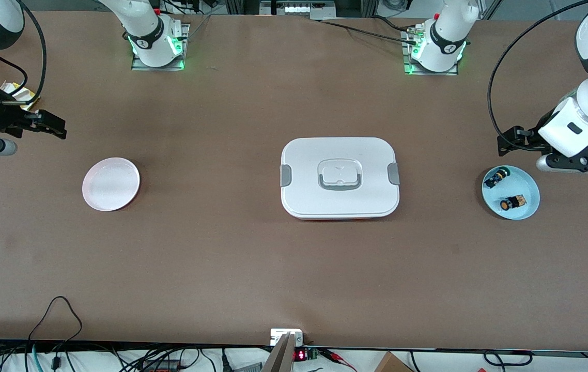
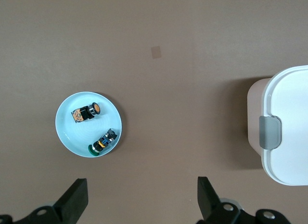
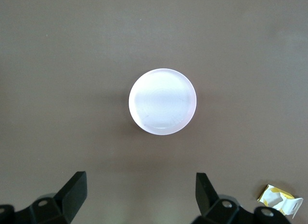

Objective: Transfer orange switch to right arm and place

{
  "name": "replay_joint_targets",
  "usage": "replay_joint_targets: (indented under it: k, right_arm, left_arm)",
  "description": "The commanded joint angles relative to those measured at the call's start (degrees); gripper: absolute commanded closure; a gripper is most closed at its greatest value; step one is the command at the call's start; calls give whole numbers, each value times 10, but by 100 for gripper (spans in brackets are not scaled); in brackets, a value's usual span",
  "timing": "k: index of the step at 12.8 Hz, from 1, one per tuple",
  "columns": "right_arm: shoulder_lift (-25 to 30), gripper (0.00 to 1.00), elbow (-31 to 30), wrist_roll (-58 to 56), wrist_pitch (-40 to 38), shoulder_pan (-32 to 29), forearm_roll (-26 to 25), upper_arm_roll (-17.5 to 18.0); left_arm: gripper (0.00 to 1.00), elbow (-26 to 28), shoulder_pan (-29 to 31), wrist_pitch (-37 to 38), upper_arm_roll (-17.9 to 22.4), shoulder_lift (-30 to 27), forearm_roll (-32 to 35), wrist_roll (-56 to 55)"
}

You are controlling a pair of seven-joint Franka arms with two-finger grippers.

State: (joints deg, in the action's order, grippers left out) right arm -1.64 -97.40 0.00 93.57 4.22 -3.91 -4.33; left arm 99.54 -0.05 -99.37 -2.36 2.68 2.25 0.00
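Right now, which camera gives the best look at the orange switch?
The left wrist view: it looks straight down on the orange switch lying in the blue dish beside the green-ringed switch, with cap and tan end distinct. The front view shows it smaller. The right wrist view shows the pink plate, not the orange switch.

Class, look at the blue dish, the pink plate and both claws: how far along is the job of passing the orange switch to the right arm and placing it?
Nothing is done yet. The orange switch lies in the blue dish beside the green-ringed switch. Nothing is in hand: the left claw waits open above the table near the dish, and the right claw is open near the pink plate. Pickup, handover and placing remain.
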Motion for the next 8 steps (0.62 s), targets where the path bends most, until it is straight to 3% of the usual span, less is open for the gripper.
replay_joint_targets:
  k: [1,8]
  right_arm:
    - [-4,0,10,-6,-2,1,-4,-1]
    - [-4,0,10,-6,-2,1,-4,-1]
  left_arm:
    - [0,-18,0,17,0,7,-2,8]
    - [0,-17,4,17,1,9,-11,9]
